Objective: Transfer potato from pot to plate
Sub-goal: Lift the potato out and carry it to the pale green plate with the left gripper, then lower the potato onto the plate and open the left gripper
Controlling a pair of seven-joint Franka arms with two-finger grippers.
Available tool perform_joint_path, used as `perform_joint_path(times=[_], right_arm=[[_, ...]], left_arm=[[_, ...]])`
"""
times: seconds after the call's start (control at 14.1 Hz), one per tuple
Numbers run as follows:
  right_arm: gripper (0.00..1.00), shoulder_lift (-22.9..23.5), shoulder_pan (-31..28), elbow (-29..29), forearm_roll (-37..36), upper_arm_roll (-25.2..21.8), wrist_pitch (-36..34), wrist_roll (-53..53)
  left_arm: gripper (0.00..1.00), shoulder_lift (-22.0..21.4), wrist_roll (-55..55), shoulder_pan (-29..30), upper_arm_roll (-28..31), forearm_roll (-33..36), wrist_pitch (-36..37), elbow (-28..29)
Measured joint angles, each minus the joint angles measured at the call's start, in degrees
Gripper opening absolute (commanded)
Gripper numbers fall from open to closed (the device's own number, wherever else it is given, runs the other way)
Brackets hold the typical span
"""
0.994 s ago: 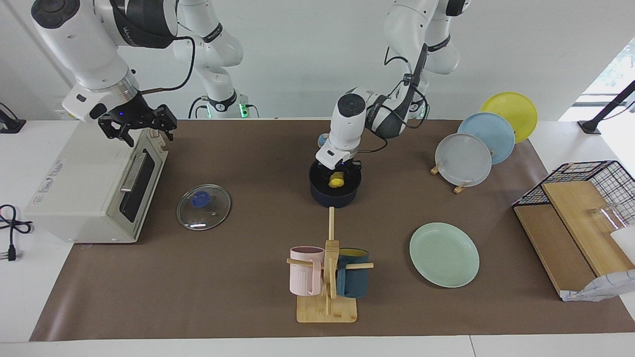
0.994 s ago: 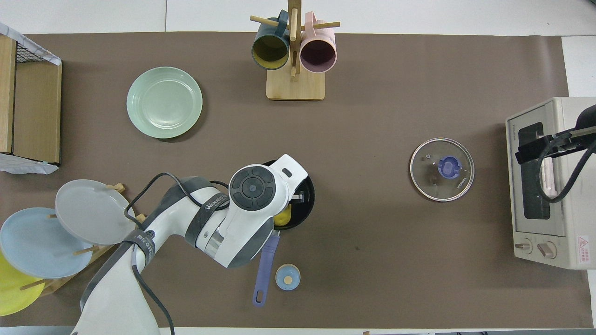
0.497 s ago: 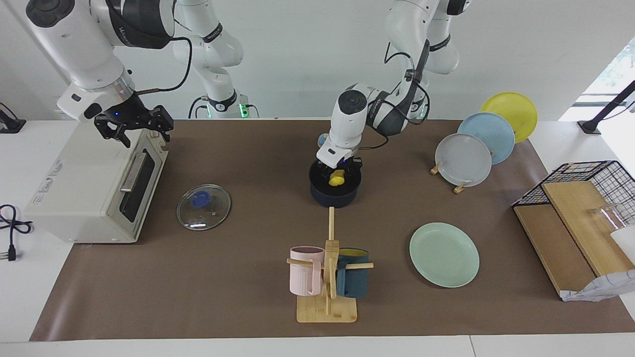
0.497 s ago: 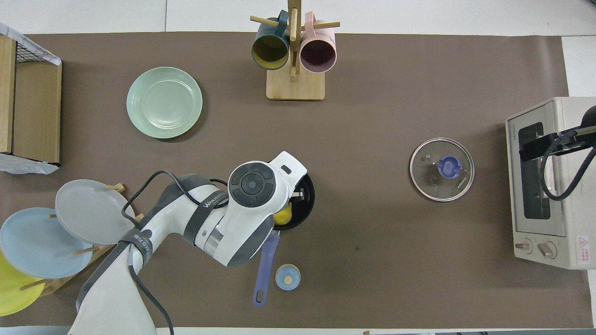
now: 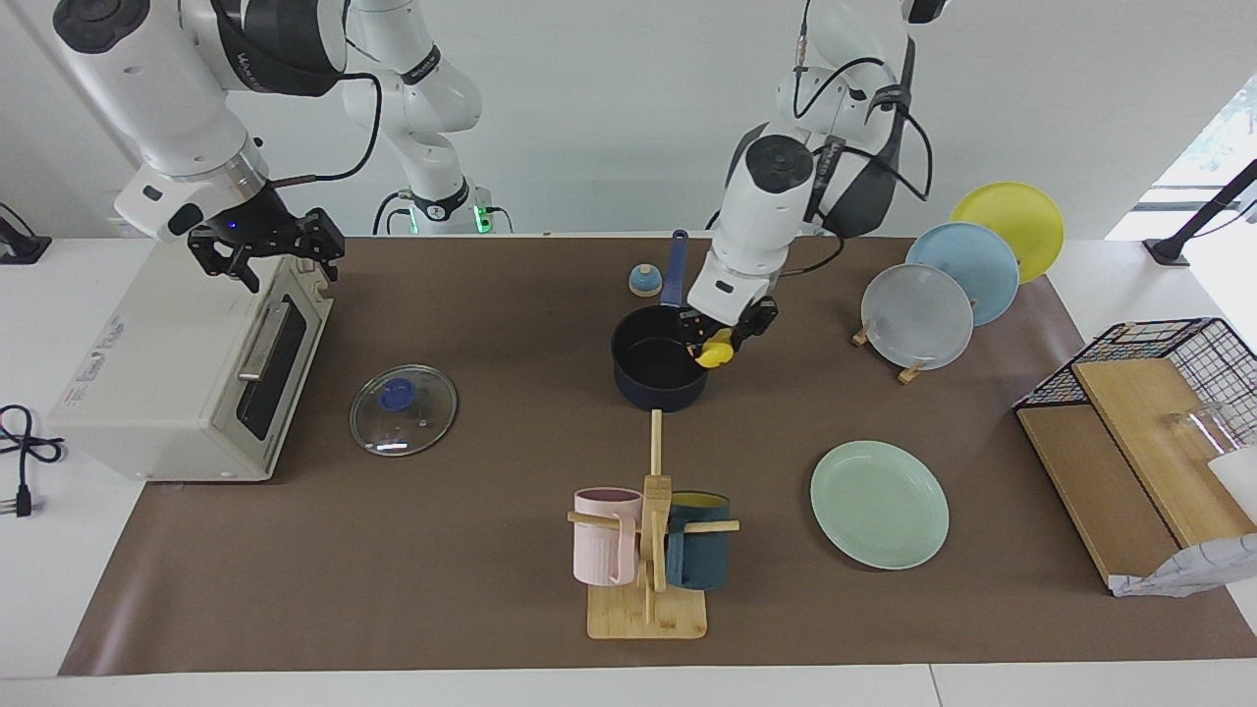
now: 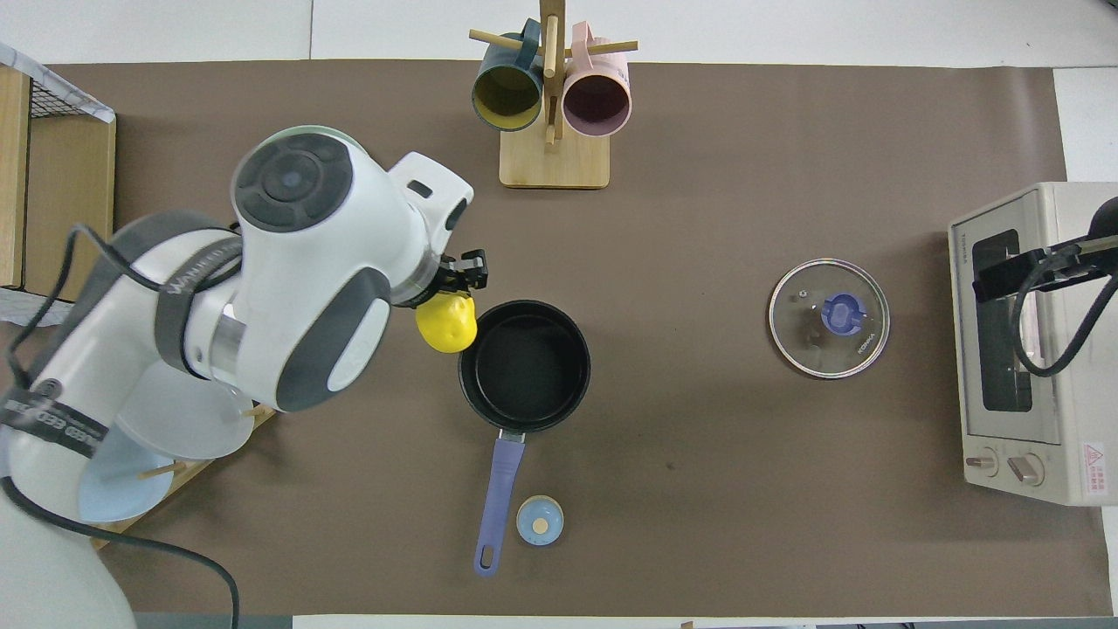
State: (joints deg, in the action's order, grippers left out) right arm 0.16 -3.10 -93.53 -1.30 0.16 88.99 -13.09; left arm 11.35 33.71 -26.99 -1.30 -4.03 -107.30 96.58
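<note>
Left end effector point(image 5: 722, 341) clamped on the potato point(image 5: 715, 352), raised in the air over the rim of the pot point(image 5: 659, 371) on the side toward the left arm's end of the bench. Potato clear of the pot's black inside; in the overhead view it shows just beside the rim point(image 6: 446, 321). Pot stands mid-bench, inside bare, its blue handle point(image 6: 496, 494) pointing toward the robots. Small blue knob-like piece point(image 6: 540, 521) just beside the handle. Plate point(image 5: 879, 504) lies farther from the robots than the pot, toward the left arm's end, well apart from the pot. Glass lid point(image 5: 404, 409) lies flat beside the pot toward the right arm's end. Right end effector point(image 5: 265, 253) waits over the toaster oven point(image 5: 187, 363) with fingers spread wide, holding nothing.
</note>
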Motion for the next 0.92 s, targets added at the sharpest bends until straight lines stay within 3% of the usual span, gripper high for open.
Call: perform_joint_path(times=[0.21, 0.5, 0.92], right_arm=[[1.0, 0.0, 0.0, 0.0, 0.0, -0.2, 0.0, 0.0], [1.0, 0.0, 0.1, 0.0, 0.1, -0.8, 0.0, 0.0], [1.0, 0.0, 0.7, 0.0, 0.1, -1.8, 0.0, 0.0]], left_arm=[[0.0, 3.1, -9.2, 8.2, 0.2, -0.1, 4.0, -7.2], [0.0, 9.0, -22.5, 16.7, 0.2, -0.2, 3.6, -12.5], [0.0, 22.6, -29.1, 20.2, 0.1, 1.1, -9.2, -16.3]])
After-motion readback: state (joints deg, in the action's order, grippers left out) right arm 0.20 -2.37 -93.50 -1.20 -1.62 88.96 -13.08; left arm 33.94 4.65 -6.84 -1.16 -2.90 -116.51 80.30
